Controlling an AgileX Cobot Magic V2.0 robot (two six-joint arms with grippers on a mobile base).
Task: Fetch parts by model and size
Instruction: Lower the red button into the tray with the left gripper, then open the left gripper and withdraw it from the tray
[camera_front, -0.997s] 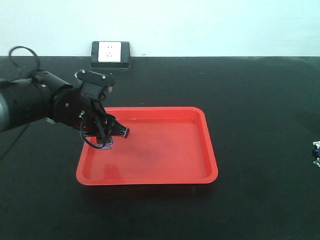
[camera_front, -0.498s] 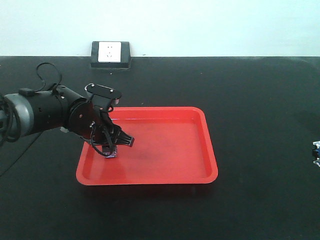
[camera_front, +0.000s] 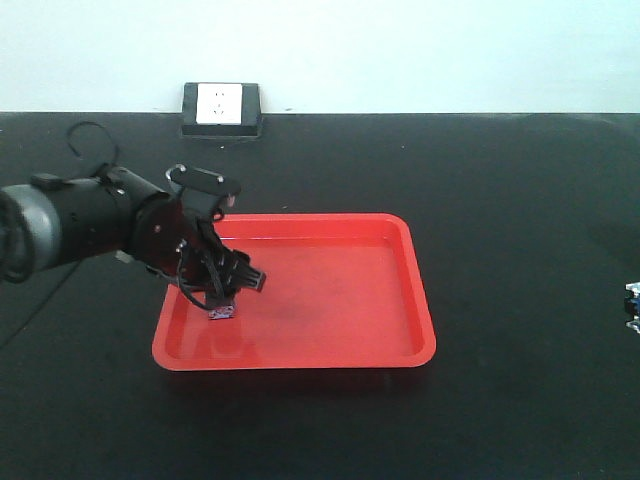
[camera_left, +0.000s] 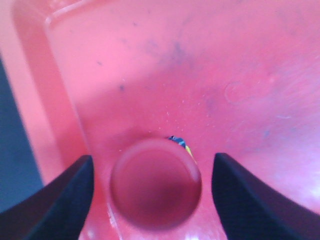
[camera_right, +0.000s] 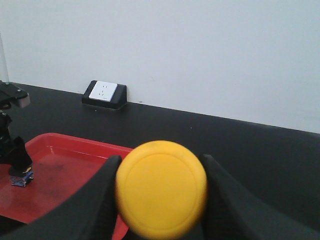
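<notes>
The red mushroom-cap switch (camera_front: 222, 312) stands on the floor of the red tray (camera_front: 300, 358), near its left side. My left gripper (camera_front: 243, 284) is right above it. In the left wrist view the red cap (camera_left: 156, 184) sits between the two dark fingers of the left gripper (camera_left: 152, 162), with a gap on each side, so the jaws are open. My right gripper (camera_right: 160, 161) is shut on the yellow switch (camera_right: 161, 189), off to the tray's right. Only a sliver of it shows at the front view's right edge (camera_front: 632, 303).
A white wall socket on a black base (camera_front: 221, 106) stands at the back edge of the black table, also in the right wrist view (camera_right: 104, 93). The tray (camera_right: 65, 160) holds only the red switch (camera_right: 21, 179). A white wall is behind.
My left arm came down and a little to the right, bringing the red switch to the tray floor. Its fingers now stand apart from the cap. The right side looks unchanged.
</notes>
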